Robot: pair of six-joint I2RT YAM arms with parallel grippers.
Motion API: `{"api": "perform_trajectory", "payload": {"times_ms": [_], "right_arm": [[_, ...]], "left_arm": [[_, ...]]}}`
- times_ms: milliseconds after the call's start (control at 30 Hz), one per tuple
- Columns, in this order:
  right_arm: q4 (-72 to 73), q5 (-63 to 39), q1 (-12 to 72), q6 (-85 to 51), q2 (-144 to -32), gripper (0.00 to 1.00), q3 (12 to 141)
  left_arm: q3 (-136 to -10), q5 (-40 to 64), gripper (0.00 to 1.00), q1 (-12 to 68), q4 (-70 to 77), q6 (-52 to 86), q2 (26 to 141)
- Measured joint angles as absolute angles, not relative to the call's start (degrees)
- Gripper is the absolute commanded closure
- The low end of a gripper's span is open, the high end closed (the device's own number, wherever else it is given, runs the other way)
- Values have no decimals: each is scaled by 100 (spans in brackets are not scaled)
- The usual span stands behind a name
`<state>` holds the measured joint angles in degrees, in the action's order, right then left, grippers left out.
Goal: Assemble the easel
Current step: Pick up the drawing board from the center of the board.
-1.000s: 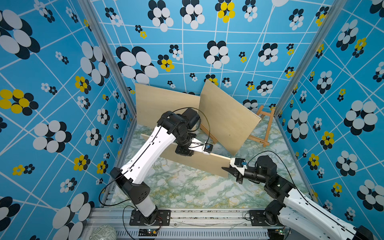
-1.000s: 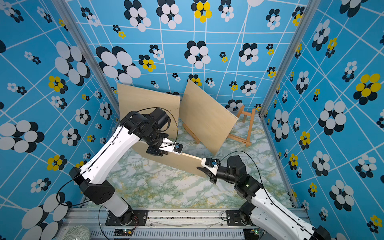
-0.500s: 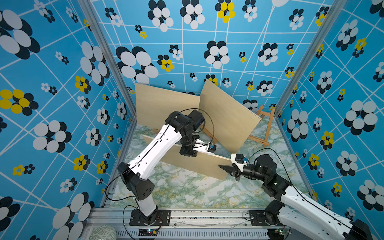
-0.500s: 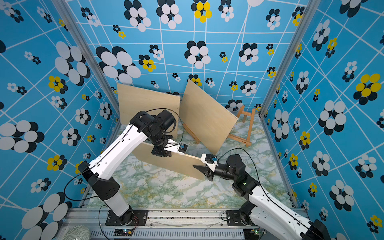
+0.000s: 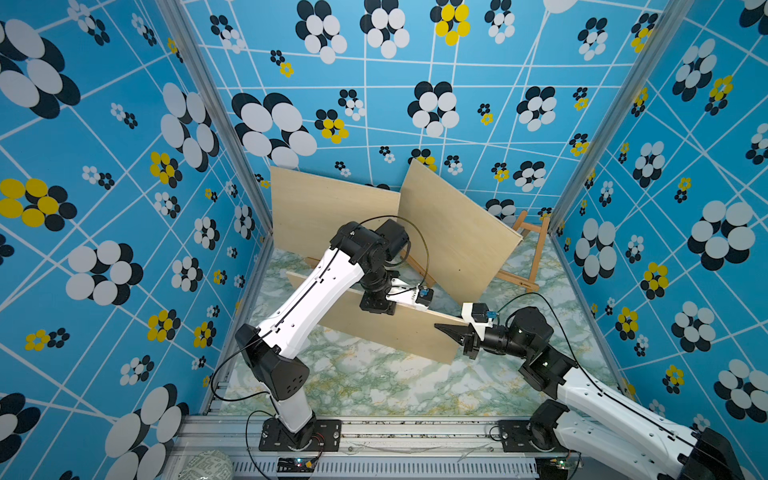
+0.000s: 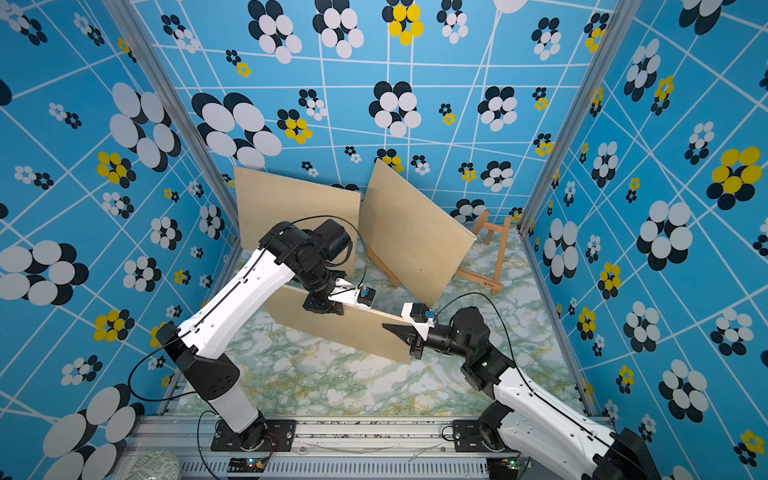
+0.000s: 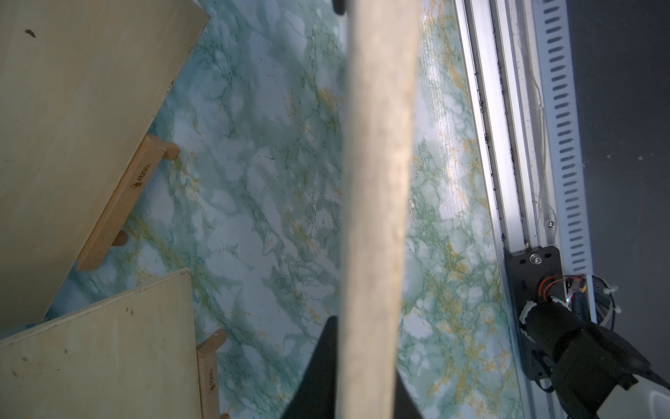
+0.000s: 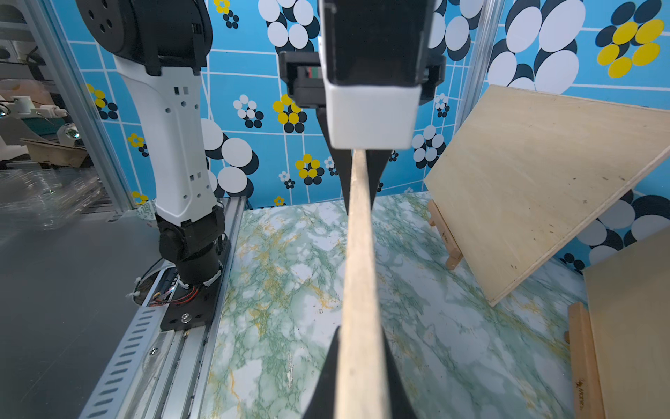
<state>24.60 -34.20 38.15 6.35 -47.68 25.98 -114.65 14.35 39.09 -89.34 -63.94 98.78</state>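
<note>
The right gripper (image 5: 441, 328) is clenched on the thin rectangular pale plywood board (image 5: 399, 332). In the right wrist view the board's narrow top edge runs straight out from between its two black fingers (image 8: 324, 384), one on each face. This gripper lies level along the board at the end nearest its own arm.

The board stands upright on its long edge above the green marble-patterned tabletop (image 5: 374, 386), stretching from the right gripper past the left gripper (image 5: 376, 309). Whether its lower edge touches the tabletop cannot be told.

The left gripper comes down from above onto the board's top edge, near the middle of its length. Its dark fingers (image 7: 319, 366) straddle that edge, close against the wood. The pictures do not show whether they are pressing or slack.

Behind the held board, on the side away from both arm bases, stand two more sheets. Just beyond the left gripper's wrist, a tilted plywood panel (image 5: 453, 232) sits skewed on the small wooden easel (image 5: 536, 249), whose legs and crossbars show past the panel's far edge, in the back corner well apart from the right gripper. A light wooden ledge bearing a small printed mark (image 7: 123, 196) juts out from under this panel.

Beside it, beyond the left arm's elbow, a back plywood panel (image 5: 324, 216) leans against the flowered blue wall.
</note>
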Motion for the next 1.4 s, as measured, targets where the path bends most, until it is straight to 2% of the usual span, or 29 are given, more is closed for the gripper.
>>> {"api": "perform_trajectory", "payload": {"times_ms": [200,267,367,533,667,1033,1167,1400], "right_arm": [[1828,-3168,3813,521,-4117,100,2598],[1658,-3004,3811,425,-3946,100,2602],[1308,-2792,3813,294,-3793,100,2685],[792,-2609,3820,187,-3599,100,2891],[652,-2552,3824,123,-3577,100,2950],[642,-2375,3824,-244,-3879,100,3199],[475,-2281,3793,-381,-3892,100,3347],[486,-2231,3642,-794,-3883,100,3391]], "left_arm": [[-11500,1409,33,3857,-8239,-5699,9520],[-11257,1339,31,3758,-7749,-5280,9137],[-10490,1168,23,3524,-6635,-4416,8228],[-9011,1262,23,2687,-4720,-2329,6652],[-8075,1476,23,2034,-3791,-976,5870],[-6635,1730,22,976,-3413,1645,5216],[-6012,1986,22,574,-3395,2239,4978],[-5636,2346,22,89,-3267,2950,4753]]}}
